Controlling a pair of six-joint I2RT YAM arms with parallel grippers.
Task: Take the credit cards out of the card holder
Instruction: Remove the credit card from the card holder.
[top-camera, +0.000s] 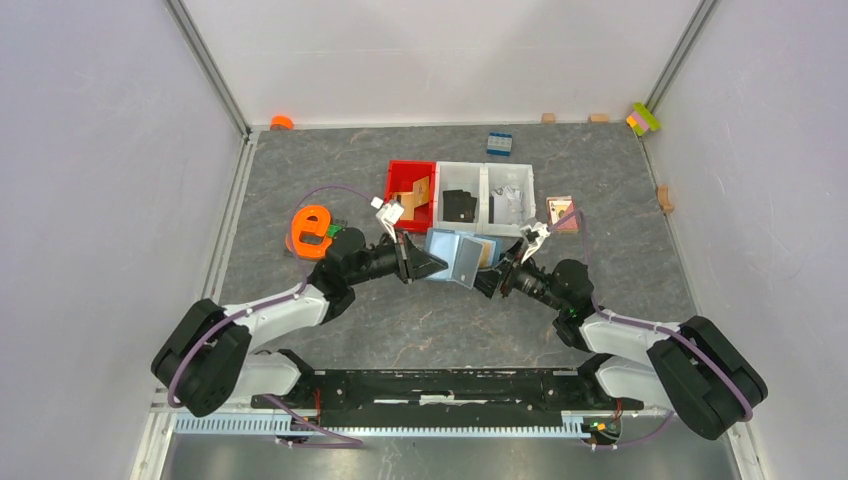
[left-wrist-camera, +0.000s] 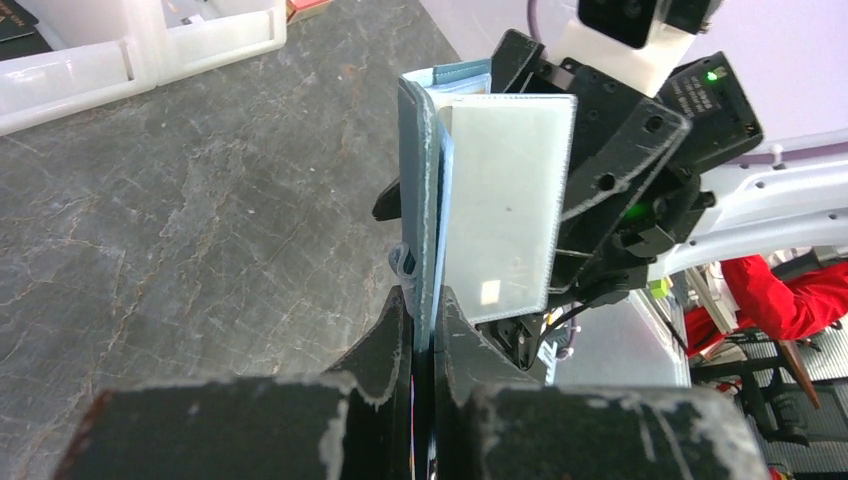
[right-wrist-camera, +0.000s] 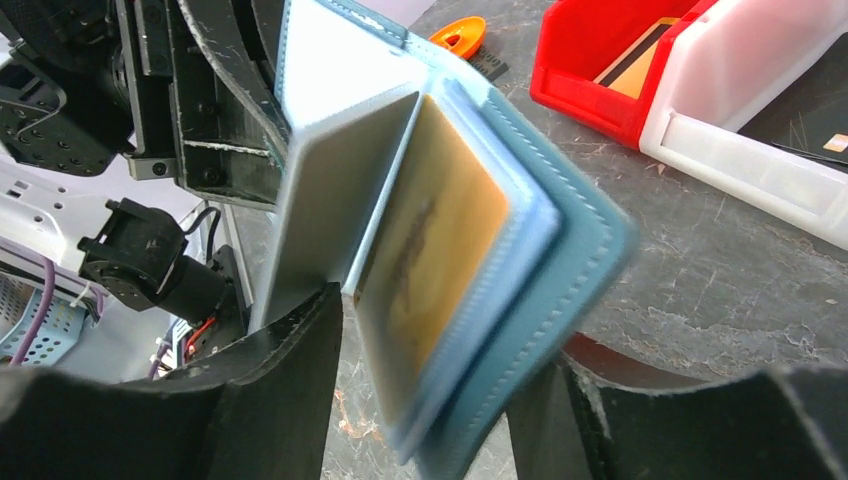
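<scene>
While my left gripper (left-wrist-camera: 425, 300) clamped the steel-blue folding card holder (left-wrist-camera: 420, 180), my open right gripper (right-wrist-camera: 440, 340) straddled its tan-gold card (right-wrist-camera: 440, 230); I feared pinching the holder with it.

Steel-blue card holder (top-camera: 452, 258) is being held open, inside facing up, off the table (top-camera: 400, 330), just in front of the bins. A pale inner leaf (left-wrist-camera: 510, 200) is being fanned out from the cover. A tan-gold credit card (right-wrist-camera: 435, 260) is being carried in its sleeve. A tan card (top-camera: 417, 190) is lying in the red bin (top-camera: 398, 172), a black card (top-camera: 459, 205) in the white bin (top-camera: 460, 169).
</scene>
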